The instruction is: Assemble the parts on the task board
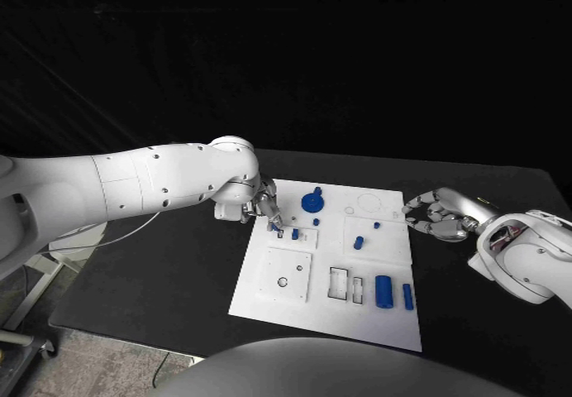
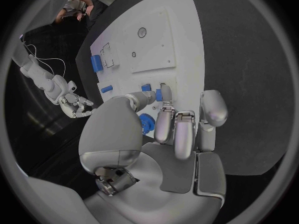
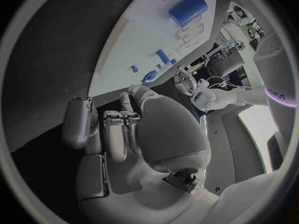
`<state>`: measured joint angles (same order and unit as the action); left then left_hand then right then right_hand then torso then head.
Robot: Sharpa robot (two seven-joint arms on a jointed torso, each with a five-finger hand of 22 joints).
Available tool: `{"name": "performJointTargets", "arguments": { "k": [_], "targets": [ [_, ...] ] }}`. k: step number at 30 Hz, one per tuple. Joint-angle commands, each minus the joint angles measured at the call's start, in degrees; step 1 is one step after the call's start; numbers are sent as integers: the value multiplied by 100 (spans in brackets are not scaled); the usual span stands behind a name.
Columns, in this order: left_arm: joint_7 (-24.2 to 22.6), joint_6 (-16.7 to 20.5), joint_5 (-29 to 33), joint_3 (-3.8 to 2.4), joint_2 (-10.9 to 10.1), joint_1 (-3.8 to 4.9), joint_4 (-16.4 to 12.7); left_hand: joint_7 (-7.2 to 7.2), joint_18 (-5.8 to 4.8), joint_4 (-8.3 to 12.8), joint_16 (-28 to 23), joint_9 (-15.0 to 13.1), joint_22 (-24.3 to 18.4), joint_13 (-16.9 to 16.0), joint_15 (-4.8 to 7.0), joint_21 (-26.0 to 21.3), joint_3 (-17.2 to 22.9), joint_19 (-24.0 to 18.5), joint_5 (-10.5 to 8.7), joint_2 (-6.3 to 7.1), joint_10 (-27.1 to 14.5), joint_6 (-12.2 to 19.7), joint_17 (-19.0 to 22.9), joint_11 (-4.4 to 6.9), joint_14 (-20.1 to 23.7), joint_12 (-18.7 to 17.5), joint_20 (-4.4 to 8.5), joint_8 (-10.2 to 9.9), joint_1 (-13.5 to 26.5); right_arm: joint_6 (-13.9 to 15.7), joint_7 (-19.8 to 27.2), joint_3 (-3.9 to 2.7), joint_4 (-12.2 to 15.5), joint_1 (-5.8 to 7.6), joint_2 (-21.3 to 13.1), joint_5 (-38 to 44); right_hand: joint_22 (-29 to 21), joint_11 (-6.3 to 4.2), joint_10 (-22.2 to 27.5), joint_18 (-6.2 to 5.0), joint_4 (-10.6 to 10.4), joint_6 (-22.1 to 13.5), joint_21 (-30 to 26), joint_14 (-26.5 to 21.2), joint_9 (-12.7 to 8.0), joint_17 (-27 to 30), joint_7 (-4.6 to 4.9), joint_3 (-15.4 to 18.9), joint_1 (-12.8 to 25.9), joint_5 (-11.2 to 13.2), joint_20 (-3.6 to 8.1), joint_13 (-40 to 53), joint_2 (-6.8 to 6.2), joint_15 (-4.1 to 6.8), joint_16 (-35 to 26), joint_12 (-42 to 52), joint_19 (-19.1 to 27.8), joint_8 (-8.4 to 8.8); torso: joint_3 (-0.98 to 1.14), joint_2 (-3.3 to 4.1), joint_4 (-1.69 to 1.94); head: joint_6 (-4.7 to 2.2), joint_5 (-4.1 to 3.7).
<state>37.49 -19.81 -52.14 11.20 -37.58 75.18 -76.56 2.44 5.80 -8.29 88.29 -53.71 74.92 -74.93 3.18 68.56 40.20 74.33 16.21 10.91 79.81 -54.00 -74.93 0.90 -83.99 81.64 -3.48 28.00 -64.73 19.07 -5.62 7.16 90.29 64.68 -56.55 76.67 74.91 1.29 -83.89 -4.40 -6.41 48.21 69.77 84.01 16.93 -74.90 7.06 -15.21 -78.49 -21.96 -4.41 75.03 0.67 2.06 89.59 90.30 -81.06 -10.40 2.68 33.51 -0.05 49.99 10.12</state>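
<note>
The white task board [image 1: 274,294] lies mid-table. My left hand [image 1: 260,205] hovers over its far left corner and pinches a small blue peg [image 1: 277,225] at its fingertips; in the left wrist view the peg [image 2: 166,92] sits just past the thumb and fingers of that hand [image 2: 174,139]. A second small peg [image 1: 294,234] stands in the block beside it. A round blue gear [image 1: 312,201] lies close by. My right hand [image 1: 435,215] rests at the board's right edge, fingers curled in with nothing in them [image 3: 124,134].
More blue parts sit on the board: two short pegs [image 1: 358,242] [image 1: 377,224], a thick cylinder [image 1: 383,291] and a thin bar [image 1: 407,296] near the front right. Rectangular slots [image 1: 340,283] and a square plate with a hole [image 1: 286,273] lie in front.
</note>
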Motion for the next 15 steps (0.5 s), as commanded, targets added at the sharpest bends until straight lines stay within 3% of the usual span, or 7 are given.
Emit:
{"name": "performJointTargets", "arguments": {
  "k": [1, 15],
  "targets": [
    [49, -391, -306, -2, 92, 13, 63, -13, -37, 256, -28, 7, 782, -493, -11, -33, 211, -46, -40, -37, -24, -21, -967, -1, -169, -21, 8, -37, 41, -49, -6, 0, 3, -3, 7, 17, 911, 46, -611, -13, -5, 43, -18, 567, -5, -1464, 1, -38, -25, -23, 0, 1497, -7, -26, -36, -30, 19, -20, -1, 1, -2, 1, 9],
    [56, -422, -611, 49, 294, 3, 193, -7, -35, 287, -31, 12, 780, -488, -14, -44, 217, -52, -76, -73, -30, -18, -962, -6, -165, -27, 5, -55, 69, -79, -15, 0, 11, -3, 2, 17, 911, 46, -611, -13, -5, 43, -18, 567, -5, -1464, 1, -38, -25, -23, 0, 1497, -7, -26, -36, -30, 19, -20, 1, 1, 0, 1, 12]
  ]
}}
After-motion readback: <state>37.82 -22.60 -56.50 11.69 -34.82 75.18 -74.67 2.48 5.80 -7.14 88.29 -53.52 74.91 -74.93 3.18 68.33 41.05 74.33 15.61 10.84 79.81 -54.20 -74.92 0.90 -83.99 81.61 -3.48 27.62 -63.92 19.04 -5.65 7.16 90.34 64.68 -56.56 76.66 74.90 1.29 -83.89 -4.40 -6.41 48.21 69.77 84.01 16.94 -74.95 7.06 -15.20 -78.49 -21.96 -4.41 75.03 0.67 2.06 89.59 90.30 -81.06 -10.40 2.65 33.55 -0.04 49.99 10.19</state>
